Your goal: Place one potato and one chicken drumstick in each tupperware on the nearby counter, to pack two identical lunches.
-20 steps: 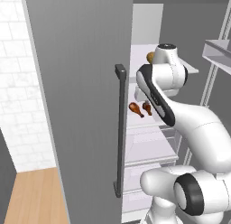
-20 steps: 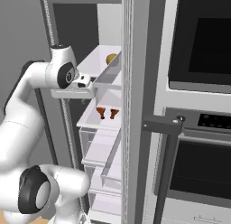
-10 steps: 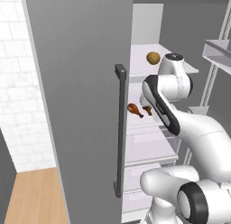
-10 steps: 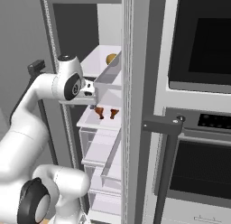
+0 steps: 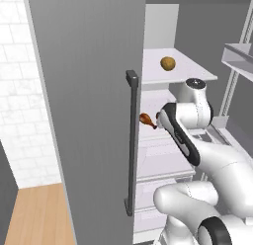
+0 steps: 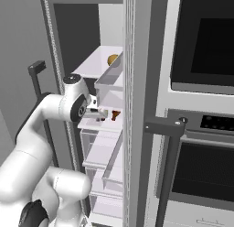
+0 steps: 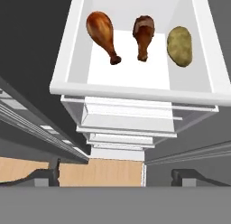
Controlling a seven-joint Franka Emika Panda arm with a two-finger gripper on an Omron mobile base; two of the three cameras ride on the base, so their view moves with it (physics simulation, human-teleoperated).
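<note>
Right now the white arm's two-finger gripper reaches into an open grey fridge with its dark finger tips spread wide and nothing between them. In the hand view the white fridge shelf fills the upper half of the frame: a glossy red-brown chicken drumstick lies at upper left, bulbous end away from the camera and thin bone end pointing toward the shelf's front lip. A second, darker drumstick lies just beside it at upper centre, and a small oval yellow-brown potato sits at upper right, close to the second drumstick but not touching it. Another potato rests alone on a higher shelf, near the top centre of the left base view. No tupperware or counter can be made out from here.

The likely next step is picking one item off the shelf. The risk is the crowding (three things in one row): jaws descending on the middle drumstick could nudge the potato and set it rolling toward the shelf wall or front edge. The tapering, glossy drumsticks may also slip if pinched near the thin bone. The tall grey fridge door stands near the arm, so a wide swing outward could clip it.
</note>
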